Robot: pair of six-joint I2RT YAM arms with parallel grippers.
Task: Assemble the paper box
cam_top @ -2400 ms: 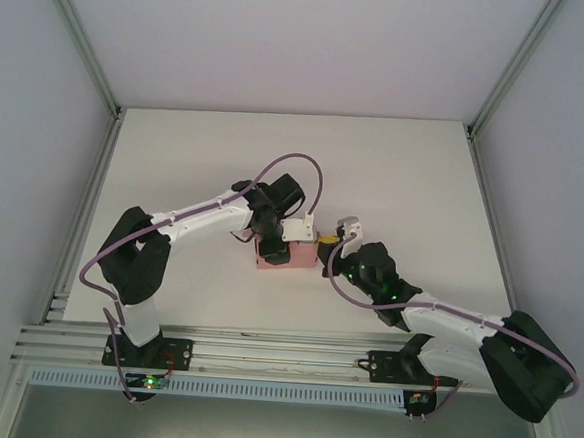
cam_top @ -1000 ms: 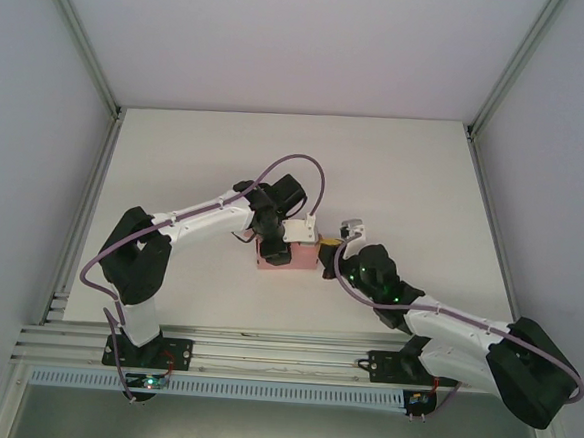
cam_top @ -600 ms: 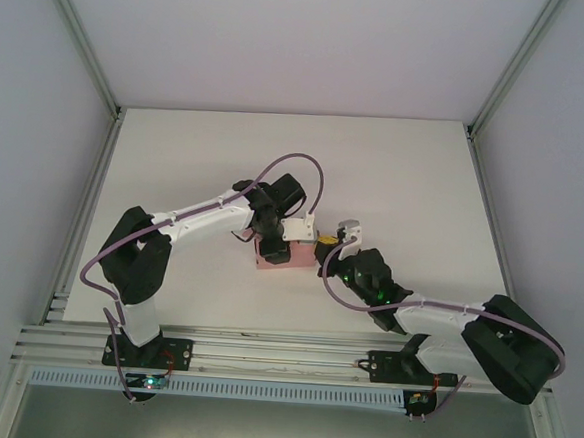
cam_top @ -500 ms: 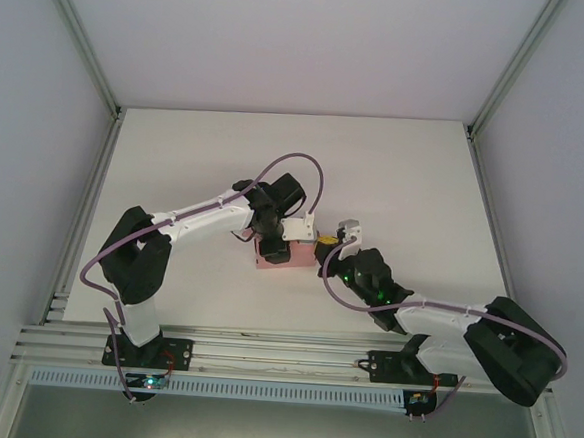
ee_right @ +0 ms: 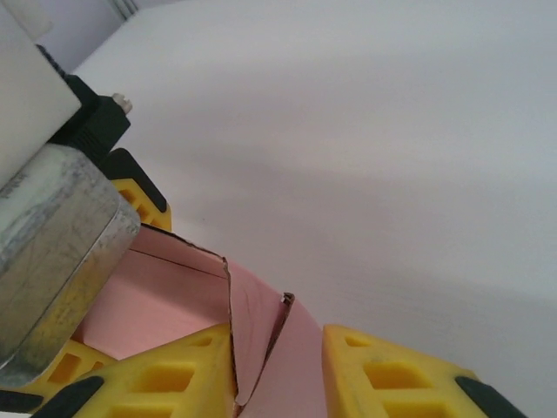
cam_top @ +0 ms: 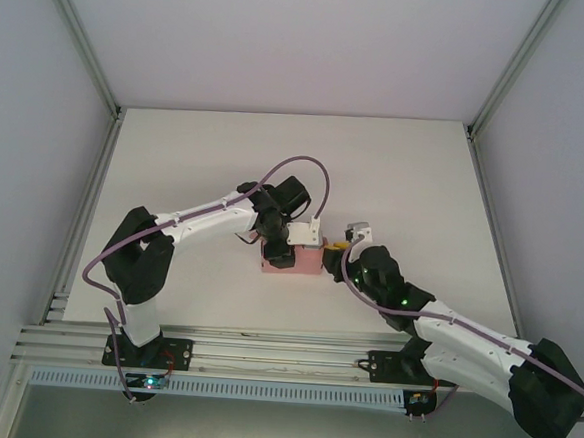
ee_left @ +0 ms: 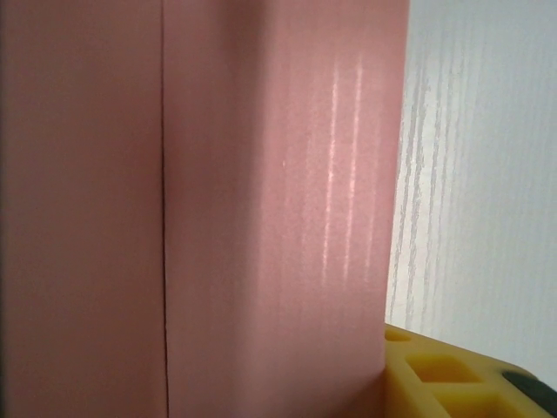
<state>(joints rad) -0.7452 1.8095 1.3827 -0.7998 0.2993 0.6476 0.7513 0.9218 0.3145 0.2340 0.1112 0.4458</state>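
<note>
Top external: pink paper box lying at the middle of the table, both grippers on it.
Left gripper clamps the box from above; right gripper stands narrowly parted, an end flap between its yellow fingers.

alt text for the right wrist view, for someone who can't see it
Pink flaps of the paper box stand up between the right gripper's two yellow fingers. The left gripper sits at the left against the box, with the white table behind.
</note>
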